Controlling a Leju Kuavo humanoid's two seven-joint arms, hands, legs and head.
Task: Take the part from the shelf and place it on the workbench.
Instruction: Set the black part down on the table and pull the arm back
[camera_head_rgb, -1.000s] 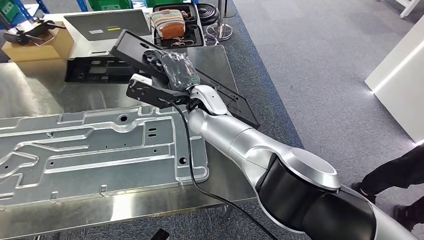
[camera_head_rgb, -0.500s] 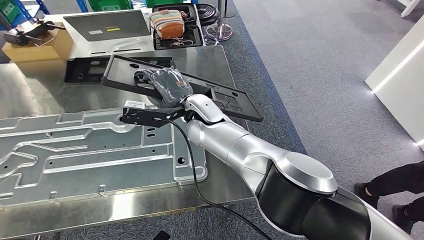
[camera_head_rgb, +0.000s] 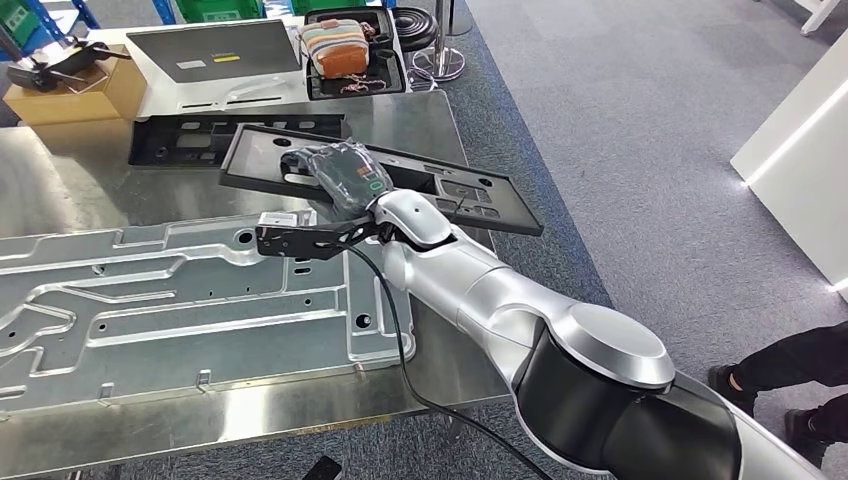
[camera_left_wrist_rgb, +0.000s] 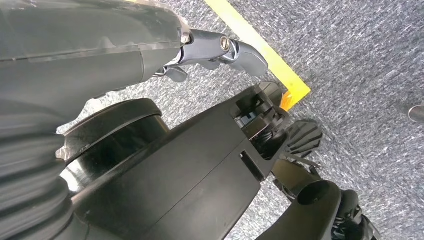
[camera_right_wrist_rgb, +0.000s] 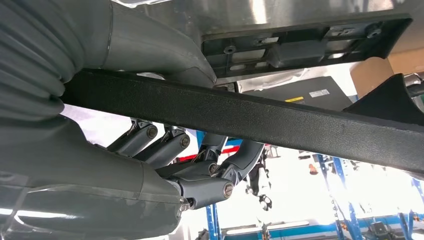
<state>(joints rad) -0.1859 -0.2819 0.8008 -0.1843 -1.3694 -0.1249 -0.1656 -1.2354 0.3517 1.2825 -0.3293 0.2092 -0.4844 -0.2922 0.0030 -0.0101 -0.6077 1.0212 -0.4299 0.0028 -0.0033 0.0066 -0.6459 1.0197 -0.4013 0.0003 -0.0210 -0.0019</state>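
Gripping the black frame (camera_head_rgb: 380, 175) by its long edge, right hand (camera_head_rgb: 345, 172) kept it low and nearly flat over the surface (camera_head_rgb: 60, 185), beside an identical frame (camera_head_rgb: 200, 140), ready for setting down; left hand (camera_left_wrist_rgb: 220, 50) hung slack, holding nothing.

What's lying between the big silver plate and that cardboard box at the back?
In the head view, bare steel table lies between the silver plate and the box.

I see the room is bright and the head view is sharp. The shiny bench (camera_head_rgb: 90, 190) throws back soft white glare. In my right wrist view the window light behind is washed out, and the fingers (camera_right_wrist_rgb: 220, 175) look dark against it.
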